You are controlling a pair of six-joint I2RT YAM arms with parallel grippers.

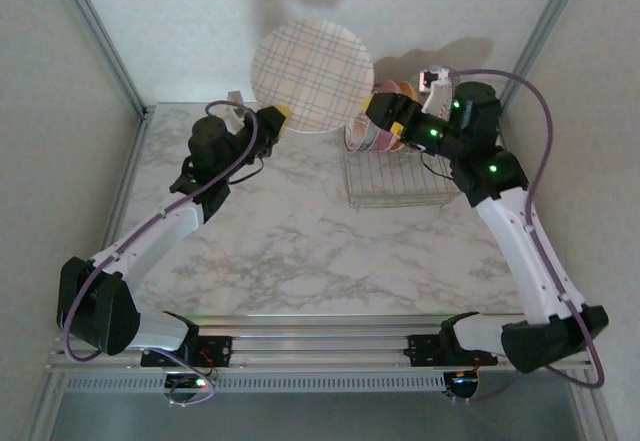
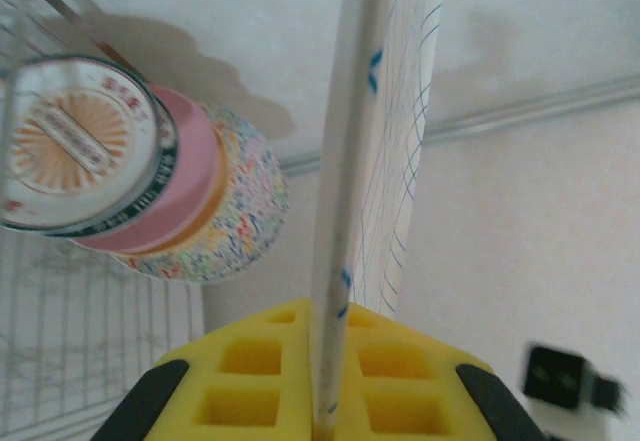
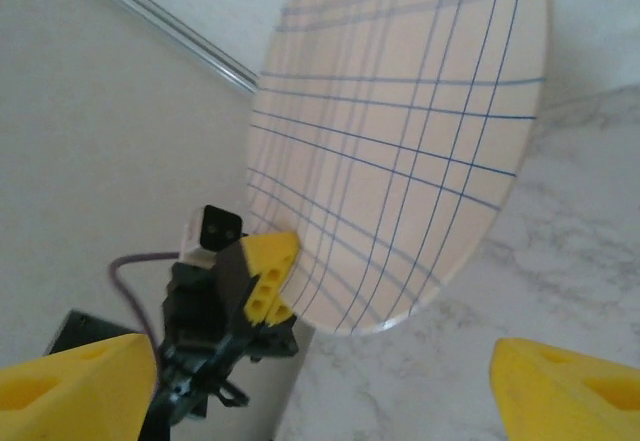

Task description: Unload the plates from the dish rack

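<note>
Left wrist: six plates [image 2: 90,141]; one rack [image 2: 60,341]

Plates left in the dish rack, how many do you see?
5, standing close together in the dish rack: the white plate, then the green-rimmed plate, the pink plate, the orange plate and the speckled plate. More may be hidden behind them.

Setting: a robot test cell in a lab, not a home kitchen. Evidence: a marble-pattern table [image 1: 290,251] boxed in by plain white panels [image 1: 170,21] and aluminium frame posts [image 1: 100,36]. A left arm [image 1: 165,226] and right arm [image 1: 525,246] are bolted to a slotted rail [image 1: 320,333] at the near edge, trailing loose purple cabling [image 1: 550,131]. Domestic props only: a wire dish rack [image 1: 400,186], plates [image 1: 372,137], and a checked plate [image 1: 312,76].
</note>
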